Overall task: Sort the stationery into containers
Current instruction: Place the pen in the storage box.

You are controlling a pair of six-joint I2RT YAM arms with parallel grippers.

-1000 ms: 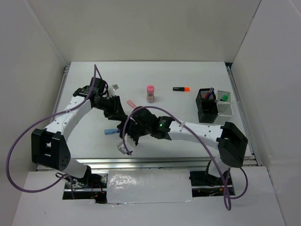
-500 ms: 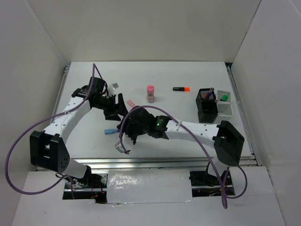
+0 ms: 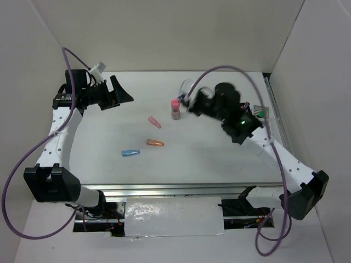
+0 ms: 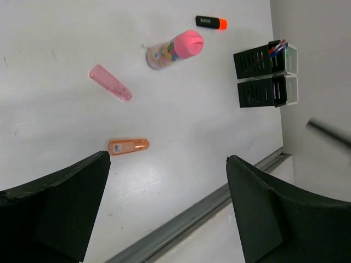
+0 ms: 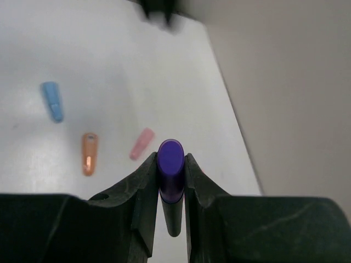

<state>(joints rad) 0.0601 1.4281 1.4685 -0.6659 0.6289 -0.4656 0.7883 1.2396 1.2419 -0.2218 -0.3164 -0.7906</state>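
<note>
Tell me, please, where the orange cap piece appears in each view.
Top external: orange cap piece just left of centre.
Left wrist: the piece sits lower left of centre.
Right wrist: the piece sits left of centre.
Shared landmark: the pink cap piece, close by in all three.

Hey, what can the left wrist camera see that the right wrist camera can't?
Only the left wrist view: the pink-capped cylinder, the orange and black highlighter, the black mesh cup with pens in it, and the left gripper, jaws wide open and empty.
Only the right wrist view: the right gripper shut on a purple-tipped pen, and the blue cap piece.
Both: the pink cap piece and the orange cap piece, lying apart on the white table.
</note>
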